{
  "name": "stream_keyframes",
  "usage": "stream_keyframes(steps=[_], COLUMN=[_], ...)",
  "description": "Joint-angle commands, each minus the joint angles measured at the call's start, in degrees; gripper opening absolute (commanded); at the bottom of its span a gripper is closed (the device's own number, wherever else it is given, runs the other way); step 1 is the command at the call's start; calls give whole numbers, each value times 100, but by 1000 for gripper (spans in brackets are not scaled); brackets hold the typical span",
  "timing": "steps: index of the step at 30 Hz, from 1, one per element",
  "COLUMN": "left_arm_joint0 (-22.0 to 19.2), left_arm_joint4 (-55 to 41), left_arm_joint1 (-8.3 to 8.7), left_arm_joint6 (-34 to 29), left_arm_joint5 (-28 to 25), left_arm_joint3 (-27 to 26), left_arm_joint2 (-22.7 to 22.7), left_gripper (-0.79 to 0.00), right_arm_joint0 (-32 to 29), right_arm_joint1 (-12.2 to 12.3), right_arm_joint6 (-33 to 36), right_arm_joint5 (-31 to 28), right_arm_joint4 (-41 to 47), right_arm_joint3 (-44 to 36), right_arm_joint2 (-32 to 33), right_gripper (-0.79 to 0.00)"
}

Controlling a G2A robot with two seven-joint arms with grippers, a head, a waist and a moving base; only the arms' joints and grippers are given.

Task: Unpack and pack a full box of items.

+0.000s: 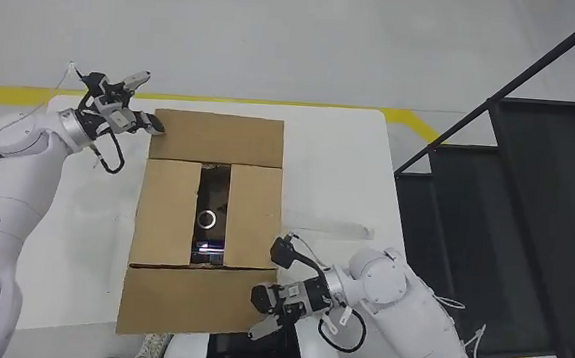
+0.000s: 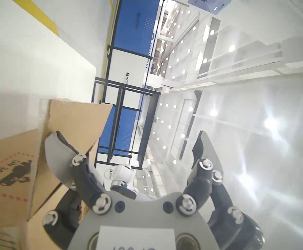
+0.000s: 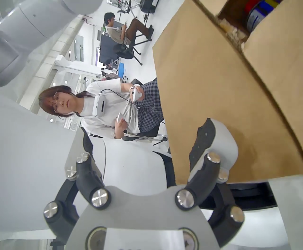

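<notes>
2 released claws are bracketing the cardboard box (image 1: 252, 227) on the worktop (image 1: 339, 163). My left claw (image 1: 146, 99) is hovering spread at the far flap's (image 1: 220, 137) left corner, and my right claw (image 1: 274, 288) is gaping at the near flap's (image 1: 184, 302) right corner. I'm judging that the 2 inner flaps (image 1: 168, 211), long axes running away from me, are lying between them, the right one nearer my right claw.

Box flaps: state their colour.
The box flaps are plain brown cardboard, clearest in the top view.
</notes>
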Motion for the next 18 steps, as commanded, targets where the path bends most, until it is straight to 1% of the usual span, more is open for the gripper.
stream_keyframes(steps=[1, 8, 12, 18], left_arm_joint0=[-43, -130, -136, -177], left_arm_joint4=[313, 1041, 1231, 1652], left_arm_joint1=[-23, -99, -138, -172], left_arm_joint6=[233, 814, 998, 1162], left_arm_joint5=[-141, -360, -388, -260], left_arm_joint3=[-7, -66, -107, -141], left_arm_joint2=[77, 261, 300, 384], left_gripper=[0, 0, 0, 0], right_arm_joint0=[67, 254, 347, 463], right_arm_joint1=[-7, -35, -54, -74], right_arm_joint6=[-23, -303, -793, -1407], right_arm_joint5=[51, 324, 461, 703], right_arm_joint4=[-130, -819, -1315, -2004], right_arm_joint3=[124, 282, 277, 368], right_arm_joint2=[-171, -702, -867, -1067], right_gripper=[0, 0, 0, 0])
